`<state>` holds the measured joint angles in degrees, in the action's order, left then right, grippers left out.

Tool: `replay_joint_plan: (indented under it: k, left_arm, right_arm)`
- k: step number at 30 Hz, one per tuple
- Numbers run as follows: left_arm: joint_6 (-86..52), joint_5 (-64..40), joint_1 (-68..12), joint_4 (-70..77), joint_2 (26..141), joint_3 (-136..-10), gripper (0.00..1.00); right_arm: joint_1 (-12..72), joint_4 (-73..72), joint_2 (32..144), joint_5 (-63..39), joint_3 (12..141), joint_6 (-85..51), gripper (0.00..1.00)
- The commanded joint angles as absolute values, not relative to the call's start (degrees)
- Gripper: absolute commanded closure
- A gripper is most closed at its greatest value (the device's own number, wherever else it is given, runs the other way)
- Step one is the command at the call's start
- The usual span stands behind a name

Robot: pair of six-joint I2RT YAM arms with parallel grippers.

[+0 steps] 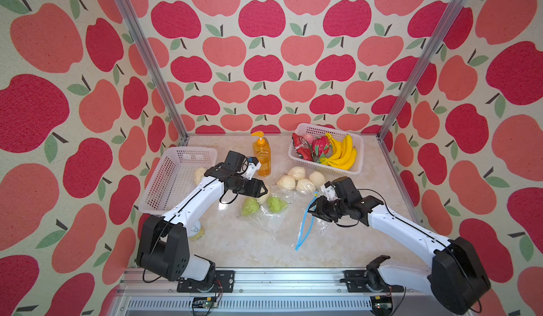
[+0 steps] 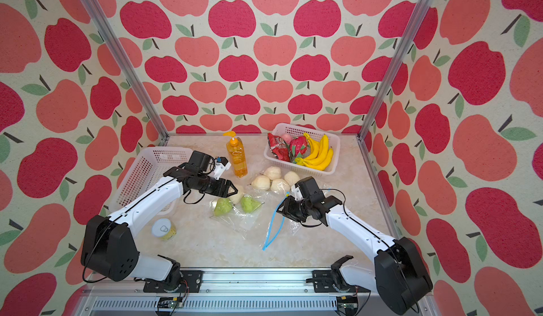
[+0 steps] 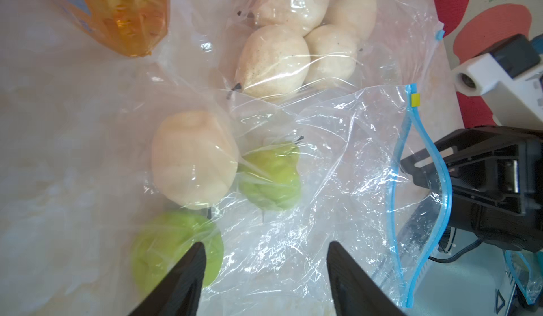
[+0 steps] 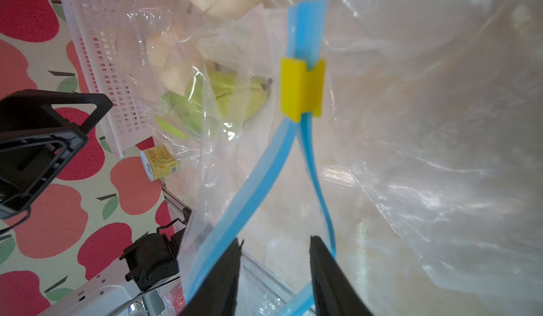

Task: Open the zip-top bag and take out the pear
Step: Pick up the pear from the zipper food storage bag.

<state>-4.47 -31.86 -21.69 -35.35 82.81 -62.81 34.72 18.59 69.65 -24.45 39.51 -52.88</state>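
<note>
Though crumpled, bag point(image 1: 274, 223) lies mid tabletop point(image 1: 241, 252), long axis roughly 9-to-3, mouth toward 3 o'clock, closed end toward 9. Zip strip point(image 1: 303, 229), blue, runs 12-to-6 along the mouth, with its two tracks parted into a loop. Yellow slider point(image 4: 302, 89) sits at the 12 o'clock end. Film is clear, thin, glossy and heavily wrinkled.

Green pear point(image 1: 276, 204) lies at the closed end: lumpy matte skin, dark stem pointing to 3. Second green pear point(image 1: 249, 207) lies just at its 9. Pale pear point(image 3: 194, 158), smooth and rounded, touches both under the film. Four more pale pears point(image 1: 296, 178) are bunched at the bag's 1 o'clock, also under plastic.

Left hand point(image 1: 266, 188) hovers over the pale pear, black tapered fingers moderately apart, nothing between them. Right hand point(image 1: 311, 208) is at the mouth, fingers apart, one blue track beside each, nothing clamped. Orange bottle point(image 1: 262, 155) stands at 12.
</note>
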Motion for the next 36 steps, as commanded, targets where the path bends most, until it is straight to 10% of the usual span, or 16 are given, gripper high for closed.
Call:
replay_joint_plan:
  k: [1,16,36]
  left_arm:
    - [-7.2,-38.3,-24.1,-32.0,83.2,-61.5,0.44]
    - [-15.0,-22.0,-30.1,-24.8,95.8,-63.3,0.99]
    - [-16.0,-18.2,-35.1,-20.2,107.2,-61.3,1.00]
  right_arm:
    - [36.1,14.2,70.6,-22.1,38.2,-54.4,0.36]
    - [40.2,6.1,70.8,-19.6,35.7,-55.9,0.24]
    - [42.8,5.4,77.2,-15.4,38.0,-59.4,0.15]
